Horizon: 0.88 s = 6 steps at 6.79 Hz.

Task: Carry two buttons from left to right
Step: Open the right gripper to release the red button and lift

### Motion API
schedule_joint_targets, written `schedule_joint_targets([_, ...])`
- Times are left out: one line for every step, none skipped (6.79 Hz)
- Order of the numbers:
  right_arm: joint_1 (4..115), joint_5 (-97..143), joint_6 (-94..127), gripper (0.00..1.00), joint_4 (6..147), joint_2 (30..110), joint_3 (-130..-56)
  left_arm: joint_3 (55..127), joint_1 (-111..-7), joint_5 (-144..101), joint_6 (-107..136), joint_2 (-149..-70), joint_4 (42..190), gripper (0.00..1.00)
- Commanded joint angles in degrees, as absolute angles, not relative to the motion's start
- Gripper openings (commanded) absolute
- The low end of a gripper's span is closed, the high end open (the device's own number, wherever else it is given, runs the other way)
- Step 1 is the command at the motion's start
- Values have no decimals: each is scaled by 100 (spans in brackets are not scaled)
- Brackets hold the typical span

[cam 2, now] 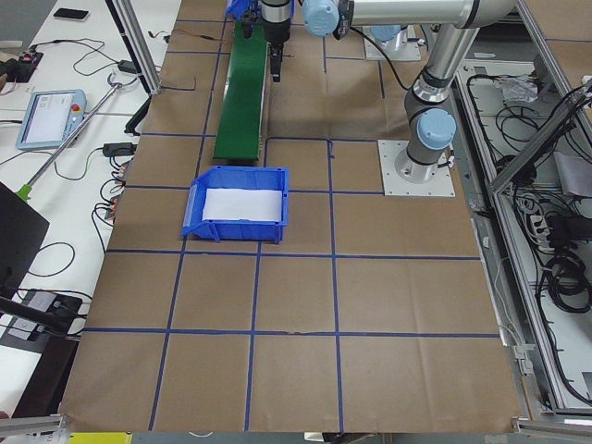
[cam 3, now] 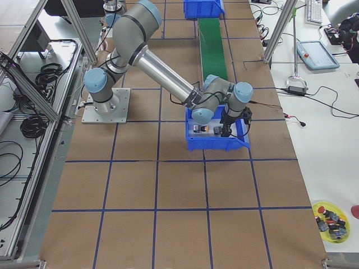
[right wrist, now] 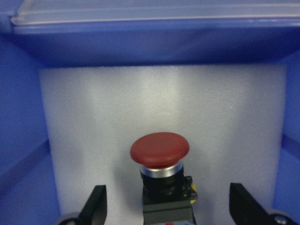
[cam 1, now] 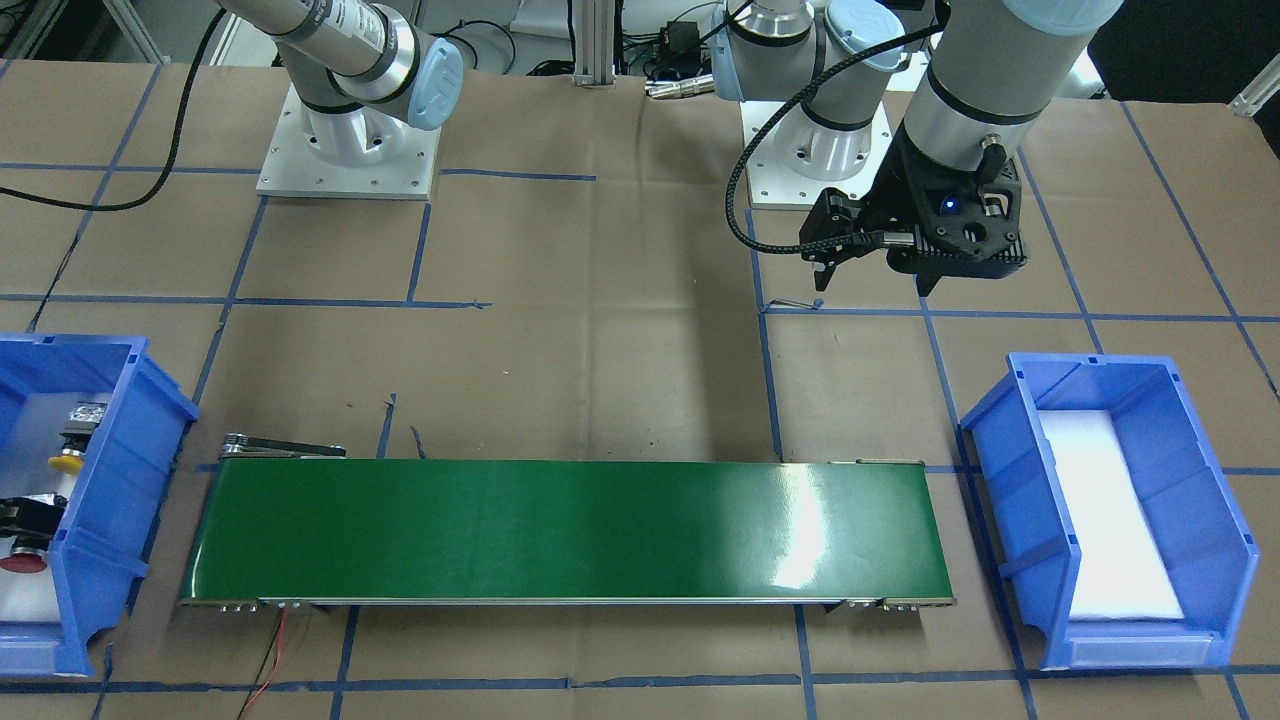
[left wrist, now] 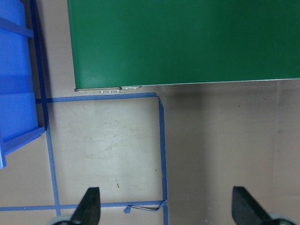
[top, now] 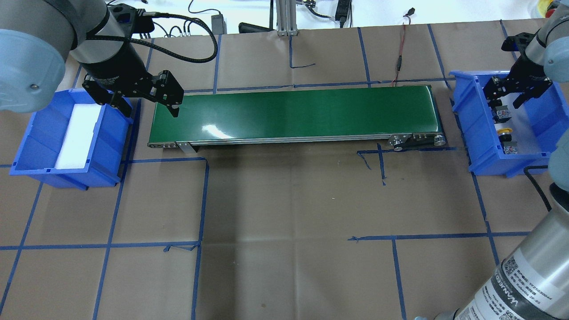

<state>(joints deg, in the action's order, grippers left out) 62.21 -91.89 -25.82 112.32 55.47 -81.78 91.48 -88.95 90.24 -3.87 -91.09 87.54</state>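
Note:
The red button [right wrist: 159, 150] lies on white foam in the blue bin [top: 464, 124] on my right, its cap toward the bin's far end. It also shows in the front-facing view [cam 1: 22, 562]. My right gripper [right wrist: 168, 211] is open and low in this bin, a finger on each side of the button's black body, not touching it. It also shows in the overhead view [top: 509, 93]. The yellow button [top: 505, 131] lies in the same bin, nearer the robot. My left gripper [left wrist: 166, 211] is open and empty, above the table by the conveyor's left end.
A green conveyor belt [top: 293, 113] runs between the two bins. A second blue bin [top: 106, 146] with a bare white foam pad stands at the belt's left end, beside my left gripper. Blue tape lines cross the brown paper.

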Motion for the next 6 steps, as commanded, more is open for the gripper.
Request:
schedule_joint_targets([6223, -9202, -2558, 100, 10657, 5973, -8156, 9141, -8895, 9018, -387, -9123, 8745, 100])
schedule_joint_targets([6240, -9193, -2549, 100, 10452, 6403, -8156, 9149, -8895, 9018, -387, -9114, 8754, 100])
schedule_joint_targets([6249, -9124, -2549, 100, 10381, 6764, -8156, 9149, -8895, 9018, -387, -9106, 8754, 100])
schedule_joint_targets([6345, -9123, -2531, 100, 10441, 7194, -8182, 9149, -8895, 9018, -387, -9123, 8745, 100])
schedule_joint_targets([6528, -9114, -2540, 100, 10372, 7538, -8226, 9149, -8895, 9018, -387, -9114, 8754, 100])
schedule_joint_targets([6974, -9114, -2227, 100, 10397, 7698, -8296, 9149, -8895, 9018, -387, -9114, 8754, 100])
